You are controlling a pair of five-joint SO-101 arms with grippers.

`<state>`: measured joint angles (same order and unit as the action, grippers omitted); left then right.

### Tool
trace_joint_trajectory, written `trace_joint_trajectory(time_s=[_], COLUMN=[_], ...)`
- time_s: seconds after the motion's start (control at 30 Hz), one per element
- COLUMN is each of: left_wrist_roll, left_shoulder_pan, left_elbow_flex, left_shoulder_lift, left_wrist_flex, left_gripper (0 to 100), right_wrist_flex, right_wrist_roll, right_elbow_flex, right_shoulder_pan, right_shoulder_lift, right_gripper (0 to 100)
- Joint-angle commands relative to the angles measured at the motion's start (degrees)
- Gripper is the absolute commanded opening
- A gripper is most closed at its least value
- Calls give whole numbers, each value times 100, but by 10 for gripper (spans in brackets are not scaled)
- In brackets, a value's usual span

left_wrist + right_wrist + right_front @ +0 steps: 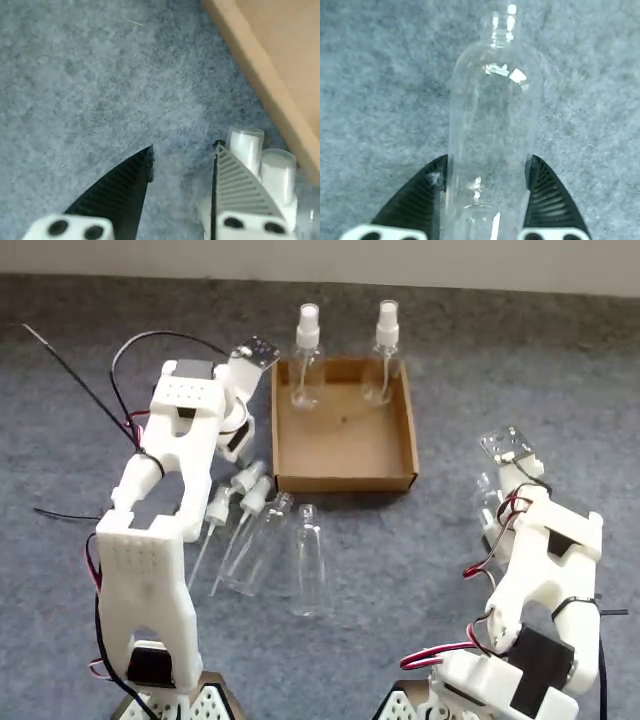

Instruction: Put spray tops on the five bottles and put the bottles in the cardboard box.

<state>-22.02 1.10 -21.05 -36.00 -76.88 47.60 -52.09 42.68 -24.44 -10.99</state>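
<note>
A cardboard box [345, 480] lies at the middle back, with two capped spray bottles [305, 360] [384, 355] standing at its far wall. Three loose spray tops [250, 490] lie beside the box's near left corner, and two open clear bottles [255, 540] [308, 560] lie just in front of them. My left gripper [184, 149] hangs open over the carpet, its pale finger right beside two of the spray tops [245, 145]. My right gripper [487, 160] is shut on a third open clear bottle [492, 100] [487, 502], to the right of the box.
The box's wall [260, 65] runs close past my left gripper. Grey carpet [430, 560] covers the table. Black and red cables [70, 370] trail at the far left behind the left arm.
</note>
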Motion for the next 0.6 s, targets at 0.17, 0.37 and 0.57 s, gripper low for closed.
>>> trace_joint_trajectory(time_s=[0.17, 0.37, 0.57], left_wrist_roll=[264, 255, 255], left_shoulder_pan=[-31, -295, -488], left_elbow_flex=[-875, -1499, -1376], left_shoulder_lift=[295, 778, 330], left_wrist_flex=[-422, -1371, -1477], left_gripper=[178, 178, 178], right_wrist_flex=[-75, -75, -75], right_wrist_roll=[-53, -53, -44], right_elbow_flex=[-251, -251, -251], right_shoulder_pan=[40, 66, 66], right_shoulder_lift=[-13, -13, -13], right_gripper=[105, 105, 105])
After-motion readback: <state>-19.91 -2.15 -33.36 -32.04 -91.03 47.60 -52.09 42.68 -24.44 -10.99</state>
